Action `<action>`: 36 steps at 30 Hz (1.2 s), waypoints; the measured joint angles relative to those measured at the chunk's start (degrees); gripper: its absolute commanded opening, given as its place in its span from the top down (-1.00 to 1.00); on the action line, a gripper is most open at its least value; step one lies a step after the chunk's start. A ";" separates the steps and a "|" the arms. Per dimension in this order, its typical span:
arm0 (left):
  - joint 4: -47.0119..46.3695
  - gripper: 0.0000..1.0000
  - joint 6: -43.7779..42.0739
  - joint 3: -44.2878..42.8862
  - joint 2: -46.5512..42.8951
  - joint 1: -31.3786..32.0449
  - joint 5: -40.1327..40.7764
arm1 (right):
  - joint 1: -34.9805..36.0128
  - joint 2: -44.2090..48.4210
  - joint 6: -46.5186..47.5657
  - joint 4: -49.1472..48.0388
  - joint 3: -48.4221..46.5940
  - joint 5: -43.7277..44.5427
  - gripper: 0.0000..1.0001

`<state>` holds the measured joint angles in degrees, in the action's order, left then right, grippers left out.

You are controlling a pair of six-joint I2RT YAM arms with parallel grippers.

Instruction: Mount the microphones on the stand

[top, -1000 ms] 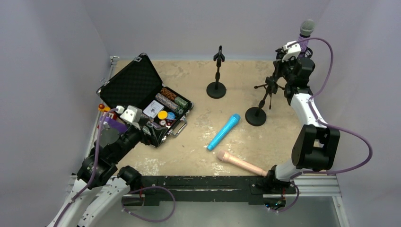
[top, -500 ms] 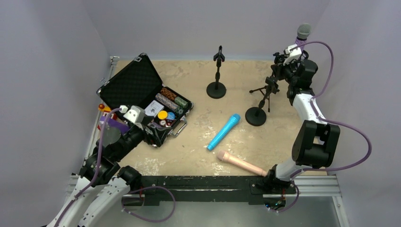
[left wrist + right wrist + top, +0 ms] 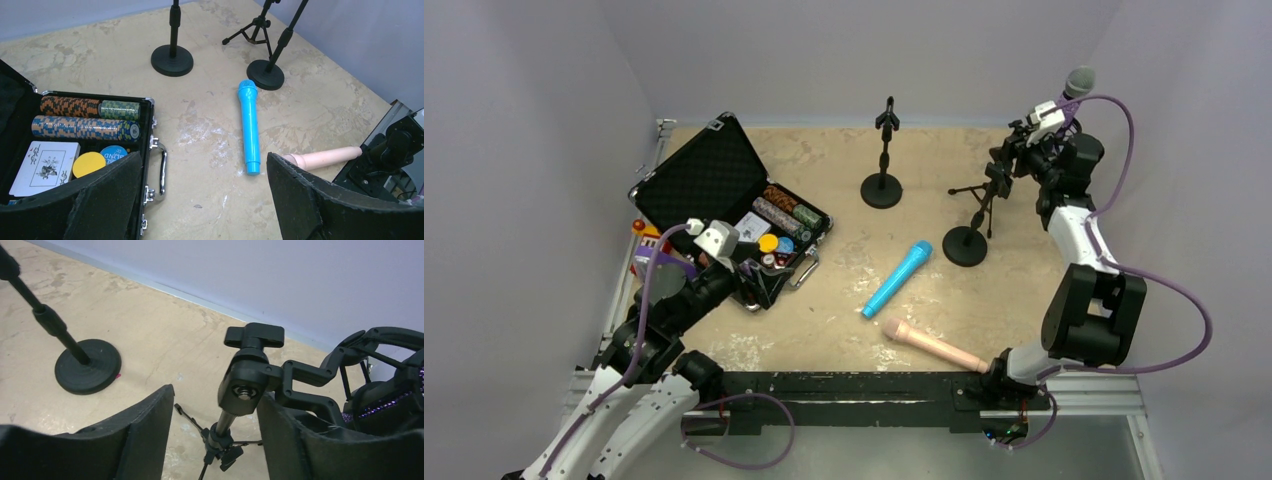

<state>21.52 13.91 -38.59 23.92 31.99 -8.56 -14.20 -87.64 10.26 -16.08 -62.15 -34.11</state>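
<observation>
Three microphones are in view, and only one of them is off the table: the glittery purple microphone stands nearly upright at the far right, grey mesh head uppermost. In the right wrist view its sparkling body sits inside the black shock-mount ring carried by the tripod stand. The right gripper is released, its padded fingers spread on either side of the stand's swivel joint and gripping nothing; whether the right-hand finger touches the mount's arm I cannot tell. The bright-blue microphone lies flat on the tan table near the middle, just in front of a round-base stand, its head pointing toward that base. The peach-pink microphone lies close to the near edge, apart from the blue one. A second round-base stand rises farther back, its clip bare. The left gripper hangs with its jaws wide apart and nothing between them, at the front corner of an open poker-chip case holding rows of chips and a deck of cards.
</observation>
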 measured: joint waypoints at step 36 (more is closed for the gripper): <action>-2.27 -0.98 0.48 0.09 2.43 0.00 -1.44 | -3.48 6.64 -7.39 16.63 -0.37 5.09 -0.57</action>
<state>19.25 14.39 -38.50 26.35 31.99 -10.00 -17.67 -80.99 2.87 0.56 -62.52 -29.02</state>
